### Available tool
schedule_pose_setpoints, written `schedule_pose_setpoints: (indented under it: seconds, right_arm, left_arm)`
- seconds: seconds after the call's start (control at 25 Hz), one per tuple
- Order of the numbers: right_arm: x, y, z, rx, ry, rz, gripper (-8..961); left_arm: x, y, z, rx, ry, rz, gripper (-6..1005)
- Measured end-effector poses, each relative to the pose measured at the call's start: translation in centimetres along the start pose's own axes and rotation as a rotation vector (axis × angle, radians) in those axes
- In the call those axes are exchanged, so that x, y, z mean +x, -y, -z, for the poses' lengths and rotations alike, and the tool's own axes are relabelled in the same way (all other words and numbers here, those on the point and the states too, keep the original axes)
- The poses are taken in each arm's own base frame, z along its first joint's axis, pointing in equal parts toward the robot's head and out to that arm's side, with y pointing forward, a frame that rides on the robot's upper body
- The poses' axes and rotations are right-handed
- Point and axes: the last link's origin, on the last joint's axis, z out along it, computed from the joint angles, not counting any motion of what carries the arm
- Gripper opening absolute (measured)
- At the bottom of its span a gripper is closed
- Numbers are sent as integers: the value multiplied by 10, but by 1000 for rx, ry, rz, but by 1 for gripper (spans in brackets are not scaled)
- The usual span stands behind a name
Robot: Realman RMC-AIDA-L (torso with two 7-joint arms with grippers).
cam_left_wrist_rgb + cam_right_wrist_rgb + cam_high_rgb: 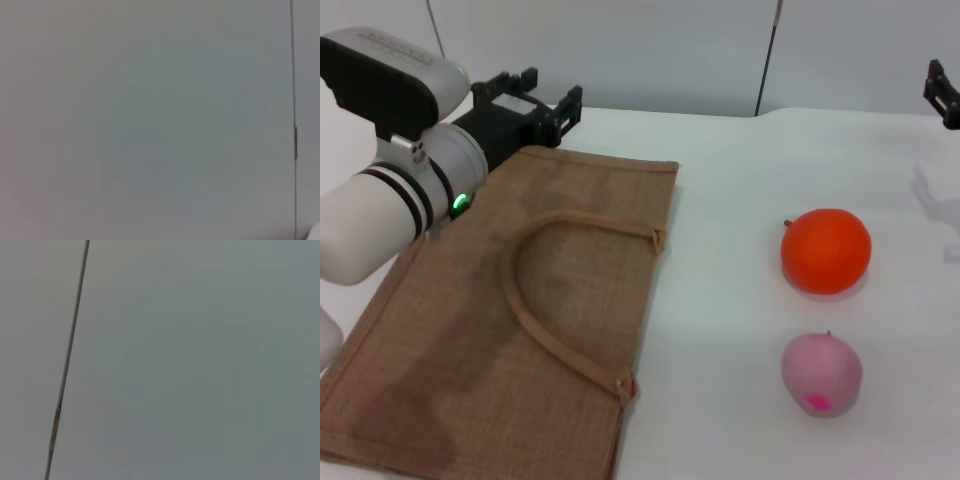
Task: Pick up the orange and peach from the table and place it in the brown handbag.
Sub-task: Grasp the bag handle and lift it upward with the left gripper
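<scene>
In the head view, the handbag (510, 320) lay flat on the table (720, 300), covering its left side, with its near-left corner cut off by the frame. One looped handle (545, 300) rested on top of the burlap. The orange (826, 250) sat toward the table's right edge, and the peach (821, 374) sat just nearer the front edge, close to the orange but apart from it. The left gripper (532, 98) hung over the handbag's far-left corner, its fingers apart and holding nothing. The right gripper (944, 93) showed only as a dark sliver at the right edge of the frame, above the table's far-right corner; I cannot tell its state.

The left wrist view showed only a plain grey wall with a thin vertical seam.

The right wrist view showed the same kind of wall and seam, nothing else.
</scene>
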Motion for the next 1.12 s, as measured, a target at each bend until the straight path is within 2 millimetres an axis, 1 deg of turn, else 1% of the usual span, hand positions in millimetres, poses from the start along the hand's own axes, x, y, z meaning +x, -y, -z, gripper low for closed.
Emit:
schedule_pose_setpoints:
  seconds: [0.16,0.24,0.4,0.6,0.8,0.96,1.12]
  right_arm:
    - [1,0,0,0,-8,0,772]
    - [1,0,0,0,-9,0,772]
    - [1,0,0,0,-10,0,771]
    - [1,0,0,-1,-10,0,771]
    - [1,0,0,-1,-10,0,771]
    - [1,0,0,-1,-10,0,771]
    - [1,0,0,-1,-10,0,771]
  left_arm:
    - [11,-11,5,-33,24,67,602]
    - [16,-14,8,-62,26,140,602]
    - [19,-15,13,-98,44,225,601]
    - [12,-9,14,-76,112,261,601]
    - [2,-3,15,-23,182,251,601]
    - [-1,-1,19,-2,229,256,601]
    - [-1,-2,16,-15,287,241,600]
